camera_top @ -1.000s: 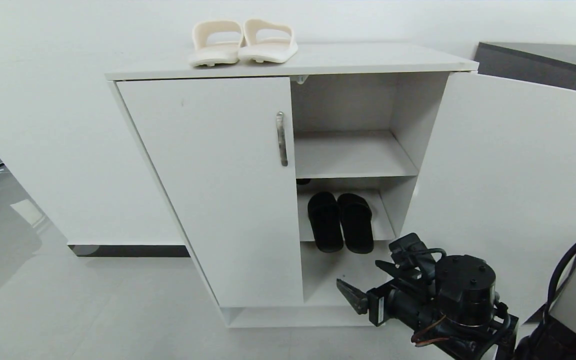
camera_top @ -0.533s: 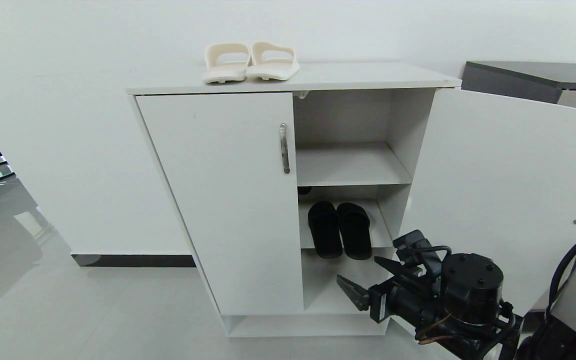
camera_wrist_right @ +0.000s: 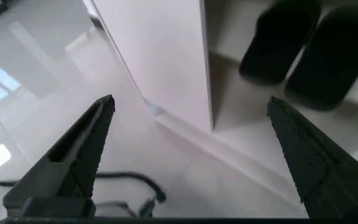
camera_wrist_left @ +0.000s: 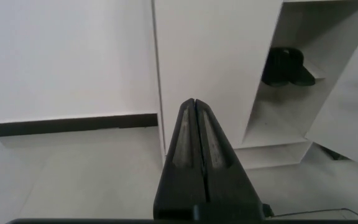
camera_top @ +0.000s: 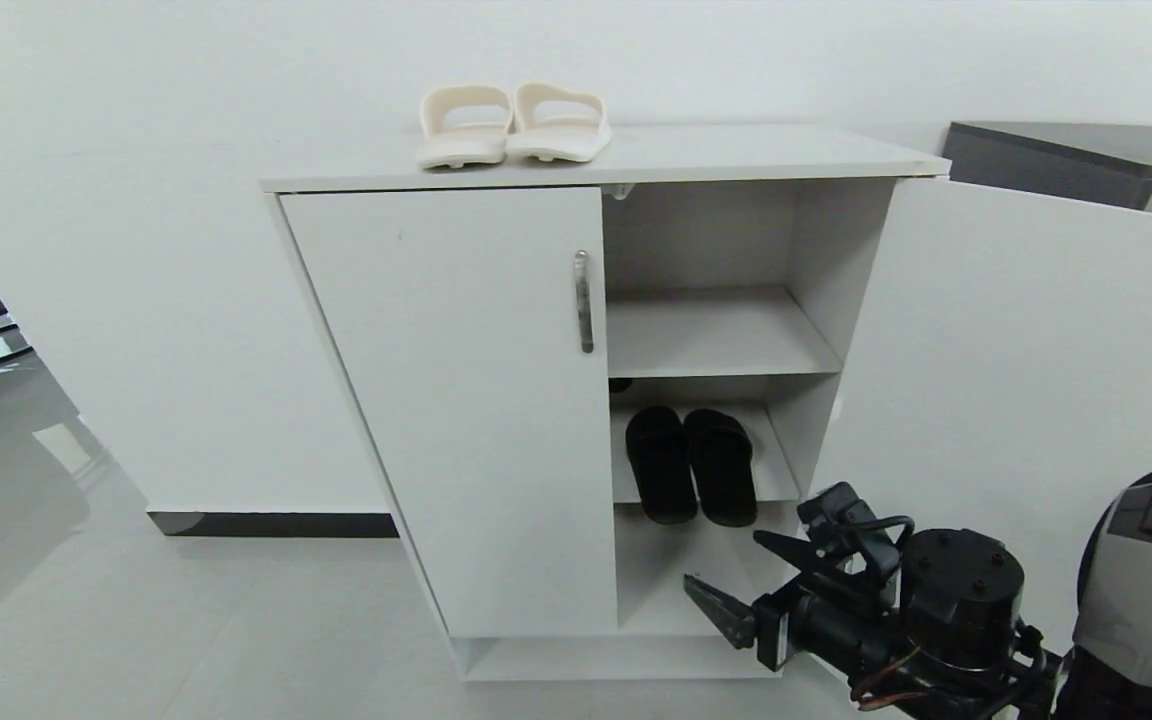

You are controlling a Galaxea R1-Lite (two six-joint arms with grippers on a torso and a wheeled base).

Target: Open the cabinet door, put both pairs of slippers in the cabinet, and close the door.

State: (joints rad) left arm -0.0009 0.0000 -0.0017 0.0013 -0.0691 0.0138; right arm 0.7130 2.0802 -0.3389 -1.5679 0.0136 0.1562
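Black slippers (camera_top: pixel 691 478): pair side by side on the middle shelf (camera_top: pixel 776 480) of the white cabinet (camera_top: pixel 756 150), right-hand compartment, toes inward, heels at the shelf's front edge.
Cream slippers (camera_top: pixel 513 123): pair side by side on the cabinet top, above the right part of the closed left door, touching each other.
Right door (camera_top: pixel 1016 350): swung wide open. Left door (camera_top: pixel 456 400): shut, with an upright metal handle (camera_top: pixel 584 301) at its inner edge.
Upper shelf (camera_top: pixel 716 335) is bare; the bottom compartment lies below the black pair.
Right pincer (camera_top: pixel 726 560): released, fingers spread wide, holding nothing. It hangs low in front of the open compartment, below and just right of the black slippers, apart from them and pointing toward the cabinet.
Left pincer (camera_wrist_left: pixel 195 102): clenched, fingers pressed together on nothing, aimed at the closed left door and the floor (camera_top: pixel 186 620) before it.
Surroundings: pale glossy floor tiles, white wall with a dark baseboard (camera_top: pixel 271 523), and a dark grey unit (camera_top: pixel 1066 150) behind the open door.
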